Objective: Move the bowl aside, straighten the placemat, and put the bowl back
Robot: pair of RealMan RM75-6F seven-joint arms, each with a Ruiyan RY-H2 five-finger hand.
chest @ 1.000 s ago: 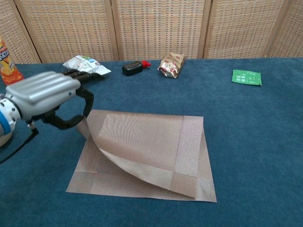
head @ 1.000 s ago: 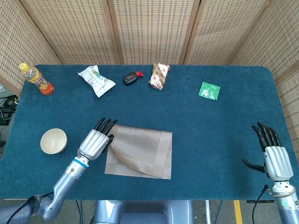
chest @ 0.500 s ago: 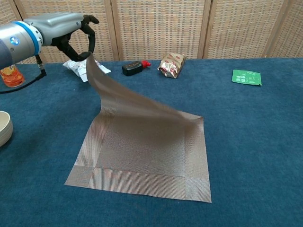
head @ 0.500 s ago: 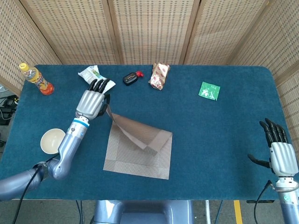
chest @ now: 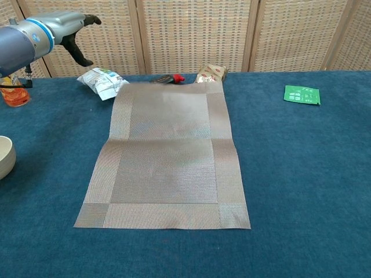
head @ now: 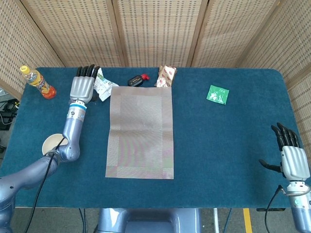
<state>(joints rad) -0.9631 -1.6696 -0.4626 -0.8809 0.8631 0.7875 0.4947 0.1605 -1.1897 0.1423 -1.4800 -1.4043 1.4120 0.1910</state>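
Observation:
The brown woven placemat (head: 141,131) (chest: 165,156) lies unfolded and flat in the middle of the blue table, its long side running away from me. The cream bowl (head: 50,144) (chest: 4,155) stands to the mat's left, near the front, partly hidden behind my left arm in the head view. My left hand (head: 82,86) (chest: 66,29) is raised beyond the mat's far left corner, fingers stretched out, holding nothing. By the near right edge my right hand (head: 290,159) hovers with its fingers apart and empty; the chest view does not show it.
Along the far side are an orange drink bottle (head: 38,82) (chest: 11,90), a white snack bag (head: 104,85) (chest: 101,81), a black device with a red tip (head: 137,79) (chest: 168,78) and a brown packet (head: 166,75) (chest: 211,72); the mat's far edge reaches the last two. A green packet (head: 217,94) (chest: 302,94) lies far right.
My left hand lifted the mat's folded part, swung it to the far side and let go; the mat now lies flat. The right hand has barely moved.

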